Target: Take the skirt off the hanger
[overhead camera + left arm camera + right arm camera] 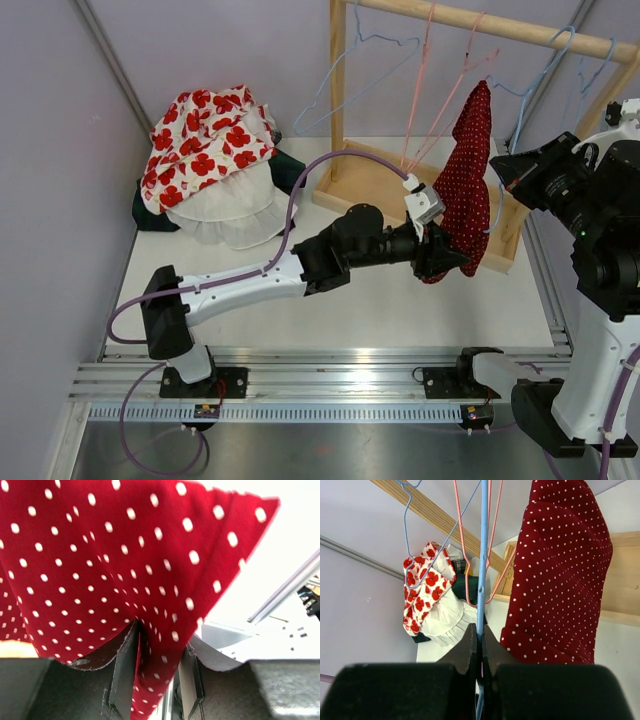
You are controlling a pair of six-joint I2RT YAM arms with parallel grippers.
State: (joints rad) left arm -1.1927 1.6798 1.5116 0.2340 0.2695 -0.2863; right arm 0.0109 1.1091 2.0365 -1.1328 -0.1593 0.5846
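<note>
The dark red skirt with small white dots [470, 170] hung limp from a thin blue wire hanger [482, 555] on the pale wooden rail of the clothes rack [480, 22], toward two o'clock on the white table [350, 300] as seen from above. It was bunched into a narrow drape and its hem hung well above the rack's base. The left gripper [445, 262] had reached the seven o'clock corner of that hem. In its wrist view the fingers stood partway closed with a fold of the dotted cloth running down between them, but we could not tell whether the pads were already biting. The right gripper [479, 640], off at three o'clock, was closed tight on the blue wire, which ran straight up from between its fingers. We judged the skirt light, soft and without stiffness. It would stretch and slide rather than lift as one piece, and a thin pinch at the edge could slip out. A gathered fold low on the hem seemed the best hold, pulled down and toward six o'clock while the wire was kept steady, since the springy hanger might otherwise swing or unhook. Two pink wire hangers [428, 90] hung at eleven o'clock of the skirt. A heap of white cloth printed with red flowers [205, 140] lay well apart at ten o'clock.
</note>
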